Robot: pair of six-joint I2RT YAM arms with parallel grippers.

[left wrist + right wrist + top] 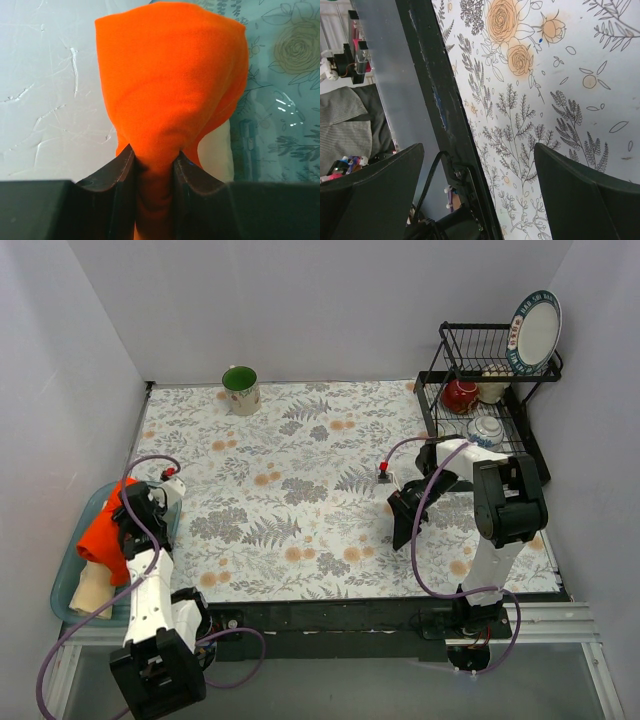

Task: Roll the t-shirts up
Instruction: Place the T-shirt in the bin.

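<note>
The orange-red t-shirt (104, 533) hangs bunched over a pale blue bin (62, 592) at the table's left edge. My left gripper (131, 524) is shut on a fold of it. In the left wrist view the orange cloth (170, 85) fills the gap of the left gripper (154, 160) and is pinched between both fingers. The cream-yellow t-shirt (90, 588) lies in the bin below the orange one, and a patch of it shows in the left wrist view (217, 155). My right gripper (405, 520) is open and empty above the floral table cover; it shows wide open in the right wrist view (477, 147).
A green mug (241, 389) stands at the back left. A black dish rack (448, 418) at the back right holds a plate (536, 330), a red pot (460, 395) and a bowl (486, 430). The table's black front edge (440, 100) runs in front of the right gripper.
</note>
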